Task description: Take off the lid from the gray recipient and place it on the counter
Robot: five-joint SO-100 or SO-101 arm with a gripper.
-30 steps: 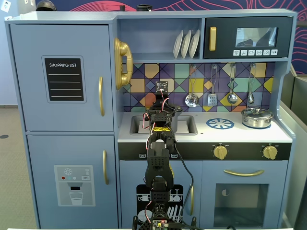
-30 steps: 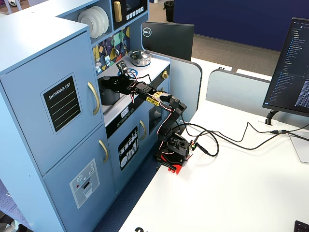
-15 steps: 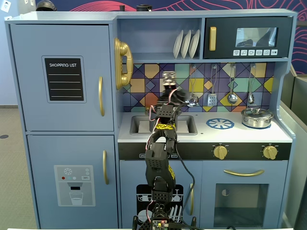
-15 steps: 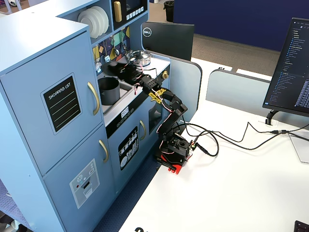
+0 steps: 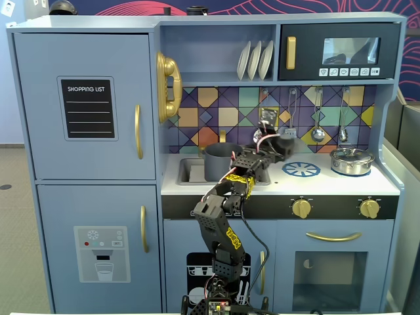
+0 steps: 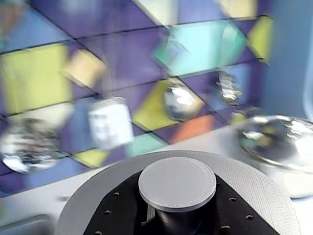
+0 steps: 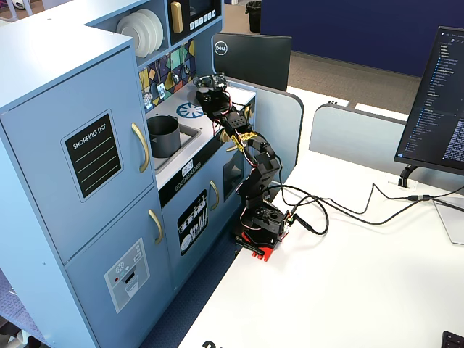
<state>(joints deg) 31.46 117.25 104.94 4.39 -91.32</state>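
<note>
My gripper [image 6: 177, 219] is shut on the centre knob [image 6: 177, 183] of the dark-gray lid [image 6: 274, 188], which fills the bottom of the wrist view. In a fixed view the gripper [image 5: 281, 146] holds the lid above the counter [image 5: 328, 182], just left of and above the blue-and-white burner print [image 5: 301, 169]. The gray recipient [image 5: 220, 161] stands uncovered in the sink, left of the gripper. In the other fixed view the recipient [image 7: 165, 135] is open and the gripper [image 7: 210, 93] is beyond it, near the burner print [image 7: 190, 110].
A shiny silver pot with its own lid [image 5: 352, 160] stands on the counter at the right; it also shows in the wrist view [image 6: 279, 142]. Utensils [image 5: 317, 134] hang on the tiled back wall. The sink [image 5: 190, 172] lies at the left of the counter.
</note>
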